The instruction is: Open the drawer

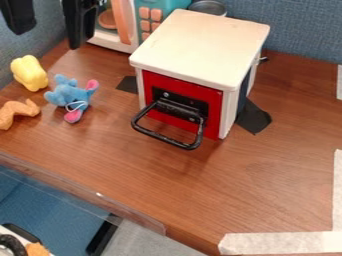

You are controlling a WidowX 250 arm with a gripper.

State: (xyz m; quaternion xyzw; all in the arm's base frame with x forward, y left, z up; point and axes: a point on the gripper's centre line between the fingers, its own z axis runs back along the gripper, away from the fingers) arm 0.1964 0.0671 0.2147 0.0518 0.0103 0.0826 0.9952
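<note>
Drawer (214,120) (1 black handle (161,137)) sits shut in its white-topped cabinet (200,45).

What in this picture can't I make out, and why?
All in the camera view:
- Inside of the white box: hidden by its red front.
- Round grey metal object: partly behind the box.
- Teal-and-white toy microwave: cut by top edge.
- Black pincer: cut by top edge.

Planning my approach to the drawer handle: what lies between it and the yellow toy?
In the camera view, the blue toy lies between the yellow toy and the drawer handle, then bare tabletop up to the handle.
</note>
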